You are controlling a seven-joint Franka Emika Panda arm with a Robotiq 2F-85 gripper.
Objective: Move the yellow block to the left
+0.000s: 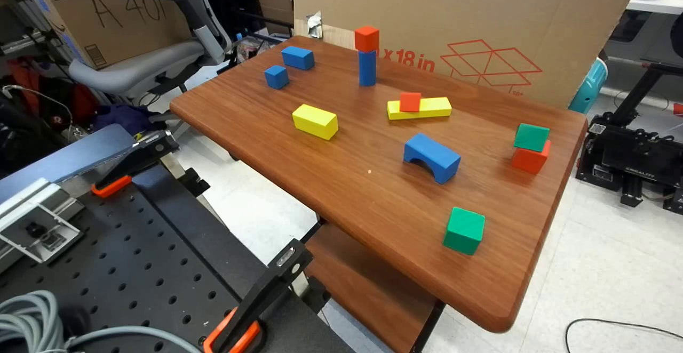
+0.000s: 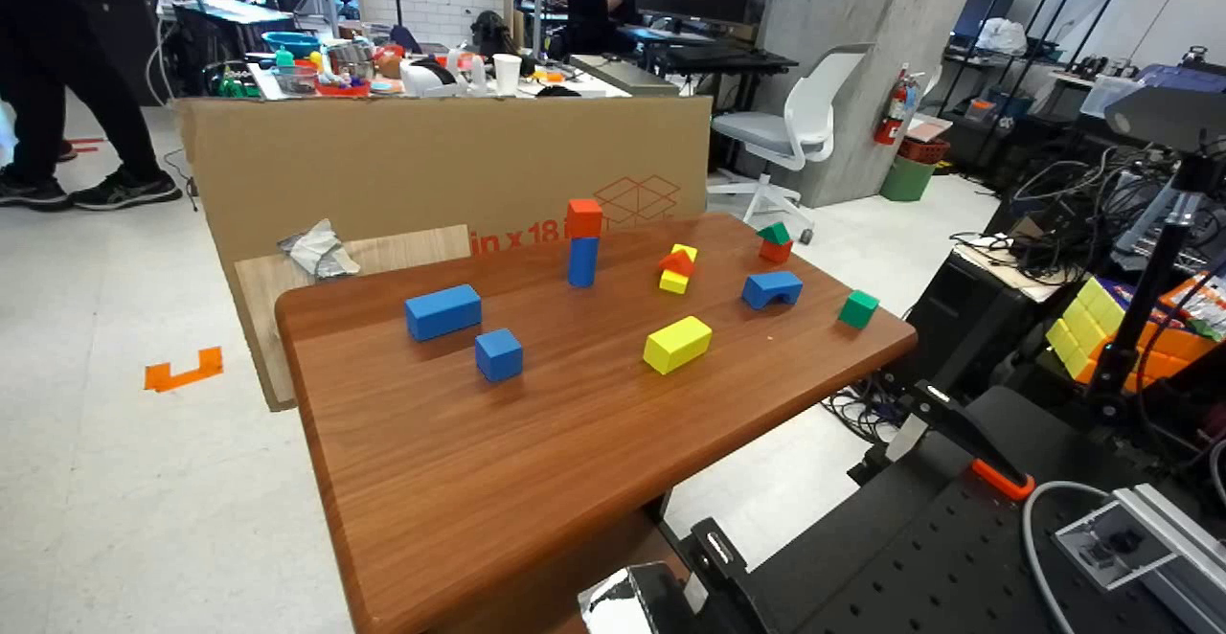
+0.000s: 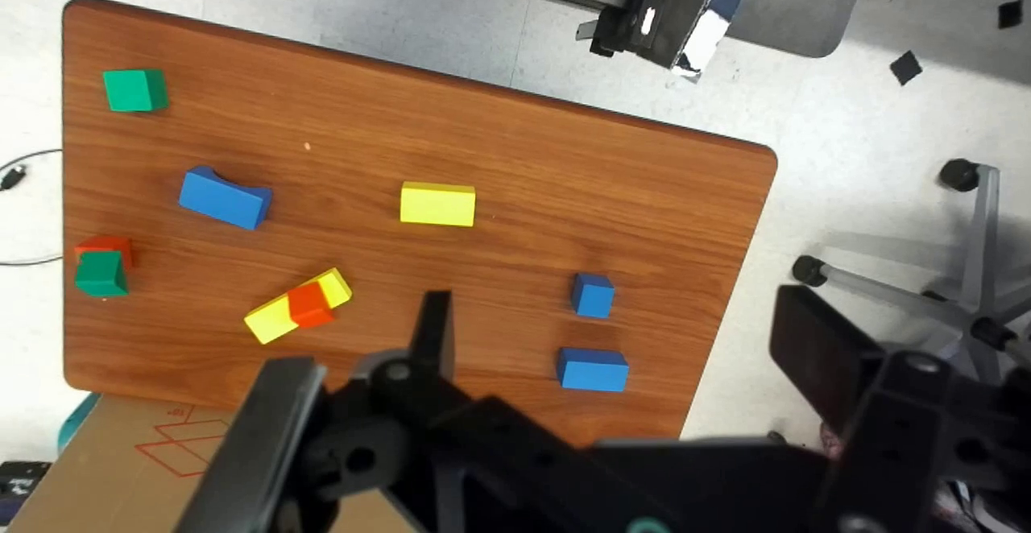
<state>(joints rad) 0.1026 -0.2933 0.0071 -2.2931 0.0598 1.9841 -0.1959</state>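
Note:
The yellow block (image 1: 315,122) lies flat on the brown wooden table (image 1: 256,129), near its middle. It also shows in an exterior view (image 2: 678,345) and in the wrist view (image 3: 437,204), alone and touching no other block. My gripper (image 3: 616,311) shows only in the wrist view, high above the table. Its two dark fingers are wide apart with nothing held between them. The yellow block appears above and left of the fingers in that view. The gripper and arm are out of view in both exterior views.
A blue cube (image 3: 593,296) and a blue block (image 3: 593,369) lie nearby. A red cube on a blue column (image 1: 367,67), a yellow bar with a red piece (image 1: 435,107), a blue arch (image 1: 432,155) and green blocks (image 1: 464,230) also stand there. A cardboard sheet (image 2: 431,165) borders the back.

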